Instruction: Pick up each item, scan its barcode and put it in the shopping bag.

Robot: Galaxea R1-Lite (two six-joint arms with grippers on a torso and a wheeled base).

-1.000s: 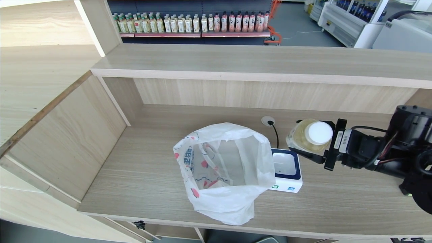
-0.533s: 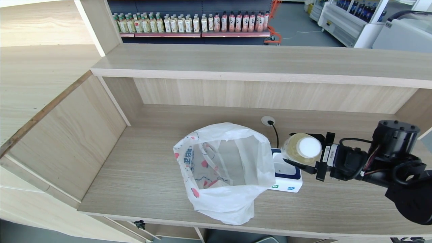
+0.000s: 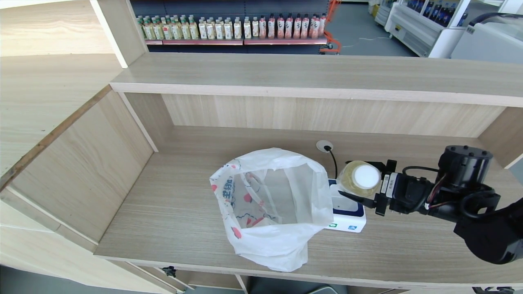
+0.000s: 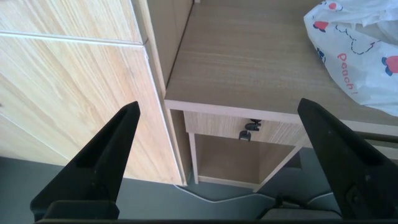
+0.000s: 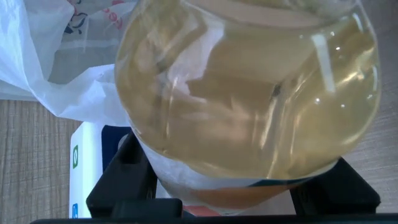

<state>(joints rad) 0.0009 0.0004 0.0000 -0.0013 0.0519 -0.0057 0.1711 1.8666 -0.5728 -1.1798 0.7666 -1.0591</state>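
My right gripper (image 3: pixel 359 185) is shut on a clear bottle of yellowish drink (image 3: pixel 359 179) with a white cap, held upright just above the white and blue barcode scanner (image 3: pixel 347 212). In the right wrist view the bottle (image 5: pixel 249 93) bulges large, with the scanner (image 5: pixel 93 168) below it and the bag's edge (image 5: pixel 56 62) beside it. The white plastic shopping bag (image 3: pixel 269 204), printed with red shapes, stands open at the counter's middle, touching the scanner's left side. My left gripper (image 4: pixel 217 155) is open, held above and in front of the counter's near left corner, where the bag (image 4: pixel 354 43) shows.
The wooden counter (image 3: pixel 171 212) has a raised back wall and a left side panel. A black cable runs from a round grommet (image 3: pixel 324 146) to the scanner. Under the counter's edge is a drawer with a small lock (image 4: pixel 249 130). Bare counter lies left of the bag.
My right arm has carried the bottle left and down, from beside the scanner to just over its window. The bag and scanner have stayed put.
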